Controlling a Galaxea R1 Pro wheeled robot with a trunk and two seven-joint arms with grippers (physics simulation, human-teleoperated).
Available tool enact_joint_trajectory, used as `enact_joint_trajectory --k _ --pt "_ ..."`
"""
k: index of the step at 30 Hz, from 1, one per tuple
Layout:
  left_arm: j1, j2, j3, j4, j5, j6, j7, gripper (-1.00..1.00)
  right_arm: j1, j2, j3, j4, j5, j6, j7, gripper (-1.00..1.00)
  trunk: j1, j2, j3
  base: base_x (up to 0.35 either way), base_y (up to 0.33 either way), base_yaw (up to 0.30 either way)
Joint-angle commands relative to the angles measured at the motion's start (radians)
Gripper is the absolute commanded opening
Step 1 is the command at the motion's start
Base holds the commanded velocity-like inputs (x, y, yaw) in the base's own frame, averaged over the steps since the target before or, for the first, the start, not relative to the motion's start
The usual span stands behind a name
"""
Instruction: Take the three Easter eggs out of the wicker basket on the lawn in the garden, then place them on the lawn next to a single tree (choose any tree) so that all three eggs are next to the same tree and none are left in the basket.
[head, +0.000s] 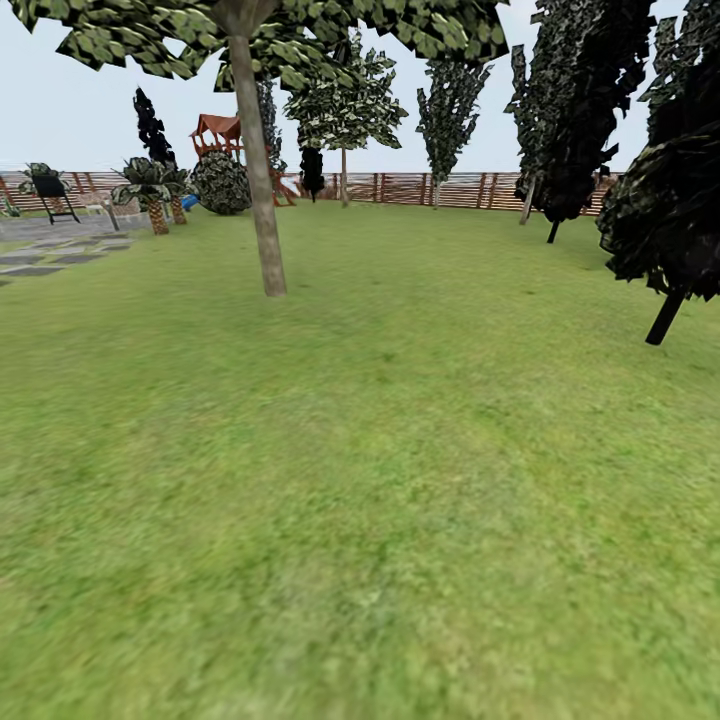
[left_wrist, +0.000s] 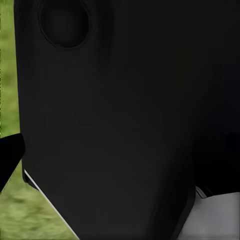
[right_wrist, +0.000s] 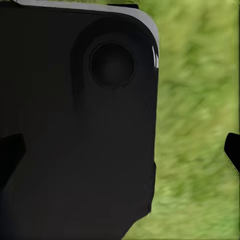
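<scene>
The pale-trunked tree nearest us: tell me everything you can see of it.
The tree stands upright on the lawn, ahead and left of centre in the head view. Its trunk is smooth, pale grey-beige, straight with a slight lean. Dark flat-paneled foliage speckled pale green spreads across the top edge. Only grass touches its base.

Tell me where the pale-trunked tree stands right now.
In the head view the tree stands left of centre on the lawn, nearer than the playset and the fence behind it.
</scene>
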Motion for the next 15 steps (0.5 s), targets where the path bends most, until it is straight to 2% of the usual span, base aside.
enact_joint_trajectory --k 1,15 --pt "0.0 0.0 0.006 0.0 0.007 -0.002 -0.001 1.0 -0.001 -0.001 0.0 0.001 -0.002 -0.001 0.0 1.0 0.001 0.0 -0.001 0.338 0.0 0.0" --pt "-0.001 0.0 0.006 0.0 0.007 -0.002 -0.001 1.0 -0.001 -0.002 0.003 0.001 0.004 -0.003 0.002 1.0 0.001 0.0 -0.001 0.339 0.0 0.0"
